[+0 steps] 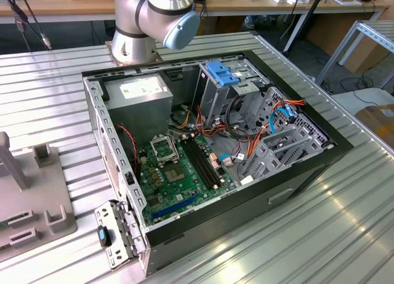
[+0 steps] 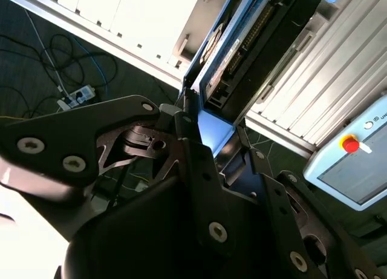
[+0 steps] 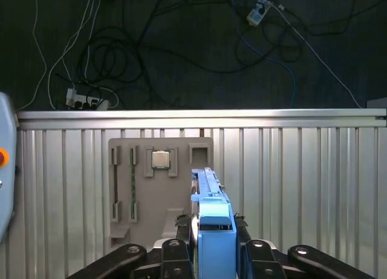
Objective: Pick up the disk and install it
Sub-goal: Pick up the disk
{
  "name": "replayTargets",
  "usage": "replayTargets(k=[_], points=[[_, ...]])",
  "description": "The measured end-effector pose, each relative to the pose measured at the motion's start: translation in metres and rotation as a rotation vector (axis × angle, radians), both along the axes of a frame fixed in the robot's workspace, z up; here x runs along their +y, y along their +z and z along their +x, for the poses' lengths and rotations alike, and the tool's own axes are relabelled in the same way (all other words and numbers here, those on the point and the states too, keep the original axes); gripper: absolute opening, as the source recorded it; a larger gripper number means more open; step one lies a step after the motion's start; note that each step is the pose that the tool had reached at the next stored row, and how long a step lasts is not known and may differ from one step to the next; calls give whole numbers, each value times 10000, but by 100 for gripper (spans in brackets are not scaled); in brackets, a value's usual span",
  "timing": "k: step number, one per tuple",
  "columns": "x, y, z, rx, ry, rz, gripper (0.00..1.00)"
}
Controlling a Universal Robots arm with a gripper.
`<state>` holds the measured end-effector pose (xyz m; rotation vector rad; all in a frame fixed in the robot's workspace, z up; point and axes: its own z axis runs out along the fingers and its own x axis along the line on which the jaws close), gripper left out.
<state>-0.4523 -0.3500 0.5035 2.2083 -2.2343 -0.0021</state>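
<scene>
Blue-framed disk (image 3: 210, 191) in end effector (image 3: 213, 233) grip, chip (image 3: 160, 160) in grey tray (image 3: 162, 197).

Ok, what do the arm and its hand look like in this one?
The arm is silver-grey metal with rounded joints and a pale blue round cap. The hand is matt black, built of flat angular link plates dotted with silver screw heads.

The gripper (image 3: 214, 230) is matte black, its flat linkage plates (image 2: 78, 137) studded with silver screw heads (image 2: 217, 232); behind it, the arm (image 1: 132, 13) has brushed silver tubular joints and a pale blue round cap (image 1: 181, 28)
</scene>
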Motion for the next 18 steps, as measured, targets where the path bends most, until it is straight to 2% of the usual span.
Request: replayTargets(k=[2, 12, 18], points=[[0, -1, 81, -1, -1, 1, 37], [0, 0, 349, -1, 0, 0, 37], [0, 0, 565, 0, 0, 0, 37]])
